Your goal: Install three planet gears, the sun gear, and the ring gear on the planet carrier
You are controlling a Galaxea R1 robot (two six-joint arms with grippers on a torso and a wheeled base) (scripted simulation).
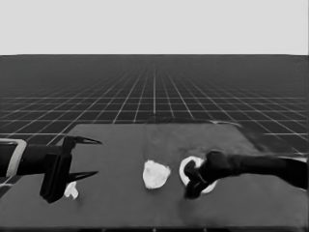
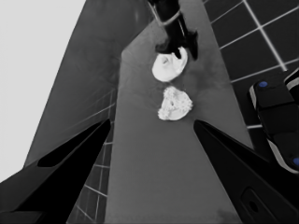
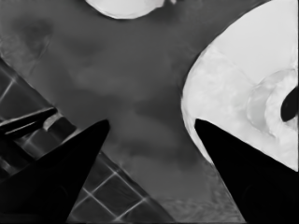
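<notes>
The larger round part (image 1: 208,185), the ring gear, lies right of the table's middle. My right gripper (image 1: 192,186) hovers low over its near-left rim. In the right wrist view the fingers stand open (image 3: 152,121). One fingertip overlaps the edge of this part (image 3: 229,93); the other is over bare table. Left of it lies the smaller round part (image 1: 156,174), the planet carrier. It carries toothed gears (image 2: 174,103) whose number I cannot tell. My left gripper (image 1: 98,157) waits open over the table's left end.
A thin white piece (image 1: 71,190) lies on the table beneath the waiting left gripper, not held. Dark machinery with blue lights (image 2: 275,116) shows past the table's edge in the left wrist view.
</notes>
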